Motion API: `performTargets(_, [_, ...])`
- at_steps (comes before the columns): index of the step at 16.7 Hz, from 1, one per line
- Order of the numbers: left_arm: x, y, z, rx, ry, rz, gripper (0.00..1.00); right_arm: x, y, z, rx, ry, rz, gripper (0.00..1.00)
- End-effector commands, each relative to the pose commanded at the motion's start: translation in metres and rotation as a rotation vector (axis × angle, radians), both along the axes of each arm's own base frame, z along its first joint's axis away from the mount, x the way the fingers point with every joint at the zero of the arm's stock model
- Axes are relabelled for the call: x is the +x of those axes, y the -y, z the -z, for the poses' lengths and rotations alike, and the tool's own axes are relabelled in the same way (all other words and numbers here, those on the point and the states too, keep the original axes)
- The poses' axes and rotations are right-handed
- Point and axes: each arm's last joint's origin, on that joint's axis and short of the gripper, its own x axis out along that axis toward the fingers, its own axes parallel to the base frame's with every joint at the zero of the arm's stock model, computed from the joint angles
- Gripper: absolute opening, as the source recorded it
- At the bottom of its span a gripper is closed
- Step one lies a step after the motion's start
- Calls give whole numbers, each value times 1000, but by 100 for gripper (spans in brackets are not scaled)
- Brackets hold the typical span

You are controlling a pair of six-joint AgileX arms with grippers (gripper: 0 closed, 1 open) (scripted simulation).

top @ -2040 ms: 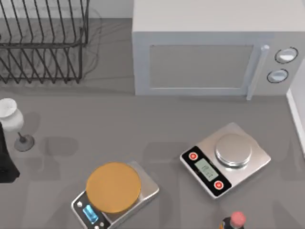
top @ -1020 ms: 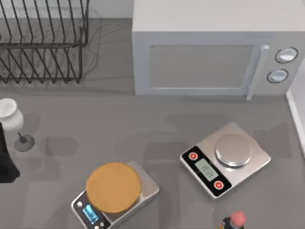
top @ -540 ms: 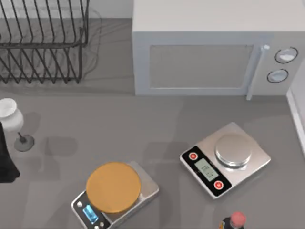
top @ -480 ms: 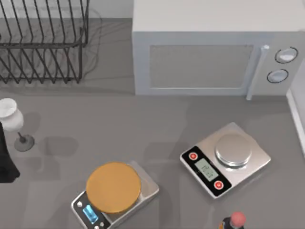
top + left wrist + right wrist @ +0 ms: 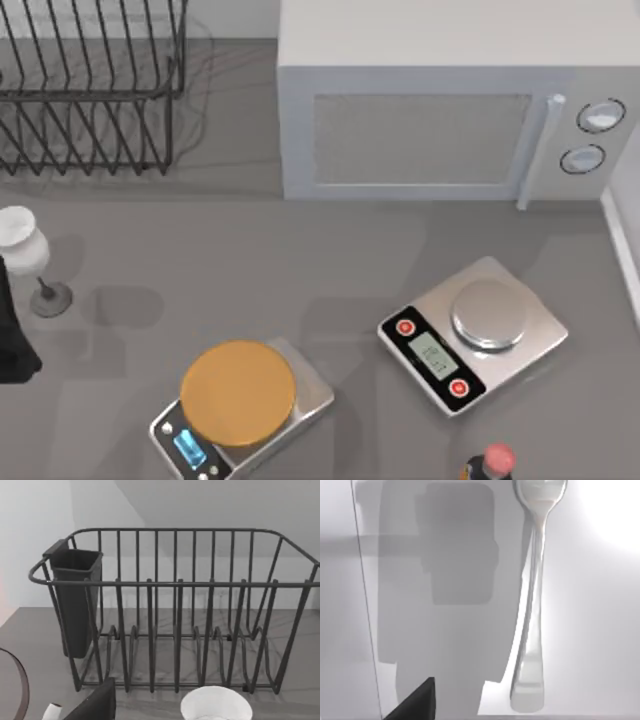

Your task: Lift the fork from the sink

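- Looking down from the top view, nothing on the table has moved in the last two seconds. Only the soft shadows near the middle have drifted, so I'd guess an arm is travelling above.
- The dish rack sits at 10 o'clock, the microwave at 1 o'clock and the wine glass at 9 o'clock.
- The scale with the orange disc is at 7 o'clock, the silver scale at 4 o'clock and a red-capped bottle at 5 o'clock.
- The left arm waits parked at the table's left edge, about 9 o'clock.
- Both scales have small displays, but I can't read their digits. The silver one has two red buttons, and I can make out no brand name or label.
- In the left wrist view, the left gripper faces the rack and its dark cutlery cup, with the glass's white rim just in front. I cannot tell whether its jaws are apart or together.
- In the right wrist view, the fork lies flat on the pale floor of the sink, its wide handle end nearer the camera.
- The right gripper hovers above, casting a blocky shadow beside the fork and not touching it. I cannot tell its jaw state either.
- By my reckoning the approach is under way, and both the grasp and the lift are yet to come.
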Motion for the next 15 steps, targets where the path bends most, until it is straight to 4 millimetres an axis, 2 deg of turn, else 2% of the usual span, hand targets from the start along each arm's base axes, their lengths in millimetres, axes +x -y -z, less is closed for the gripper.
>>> performTargets(2, [0,0,0,0,0,0,100,1,0,6,0,-2,0,100])
performTargets(4, [0,0,0,0,0,0,100,3,1,26,1,-4,1,100])
performTargets(10, [0,0,0,0,0,0,100,5,3,116,-3,12,4,100])
performTargets(12, [0,0,0,0,0,0,100,1,3,139,-1,6,5,100])
performTargets(15, [0,0,0,0,0,0,100,0,3,147,0,0,5,100])
